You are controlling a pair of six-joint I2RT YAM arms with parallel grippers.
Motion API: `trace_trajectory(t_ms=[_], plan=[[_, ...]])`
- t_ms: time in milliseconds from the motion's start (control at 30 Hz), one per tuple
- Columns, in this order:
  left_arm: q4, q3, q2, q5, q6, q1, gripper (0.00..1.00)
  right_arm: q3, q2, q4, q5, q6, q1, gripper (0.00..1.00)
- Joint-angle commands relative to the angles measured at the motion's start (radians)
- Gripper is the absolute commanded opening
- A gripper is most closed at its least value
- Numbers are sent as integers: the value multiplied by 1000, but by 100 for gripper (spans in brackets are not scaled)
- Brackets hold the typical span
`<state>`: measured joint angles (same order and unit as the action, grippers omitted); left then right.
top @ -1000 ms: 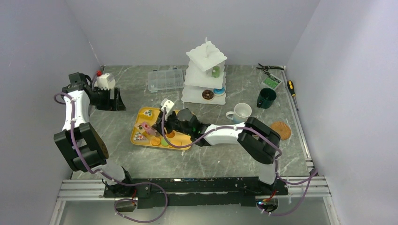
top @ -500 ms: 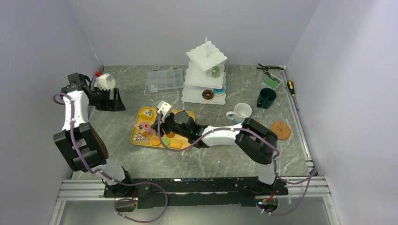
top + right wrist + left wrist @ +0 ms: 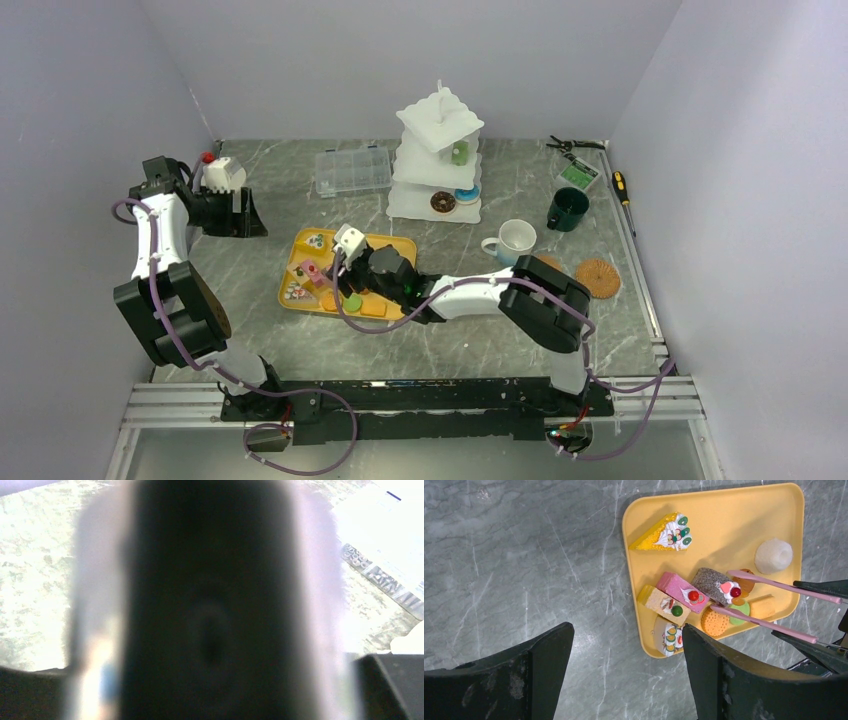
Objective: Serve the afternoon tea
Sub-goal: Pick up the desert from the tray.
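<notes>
Left tool (image 3: 626,640) gapes empty. Right tool (image 3: 824,617) clamps tongs (image 3: 774,582) over the tray (image 3: 724,520). The packet (image 3: 578,175) at two o'clock bears unreadable print.

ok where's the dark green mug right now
Top view, right side: the dark green mug stands just beyond the white mug, right of the tiered stand.

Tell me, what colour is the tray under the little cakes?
The tray is yellow, seen best from the left wrist camera.
</notes>
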<state>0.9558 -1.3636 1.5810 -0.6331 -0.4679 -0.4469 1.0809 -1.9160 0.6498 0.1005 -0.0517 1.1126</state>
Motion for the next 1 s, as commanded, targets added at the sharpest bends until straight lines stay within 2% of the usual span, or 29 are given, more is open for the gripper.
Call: trace_trajectory(t_ms=[0,133,267,533,700,967], plan=[[13,-25,-44,-41,-8,-9,85,-8,25,103,33,18,5,57],[17,-25,-45,-40,-15,-14,85,-12,17,141,42,28,4,40],[21,-26,-45,-44,-21,-22,85,-20,43,151,60,8,-7,32],[21,-28,-35,-61,-20,-27,84,-72,229,113,58,-70,-84,30],[24,-31,-34,-69,-18,-27,84,-98,366,68,17,-113,-201,30],[27,-37,-32,-71,-18,-27,84,-133,487,18,-29,-159,-379,30]])
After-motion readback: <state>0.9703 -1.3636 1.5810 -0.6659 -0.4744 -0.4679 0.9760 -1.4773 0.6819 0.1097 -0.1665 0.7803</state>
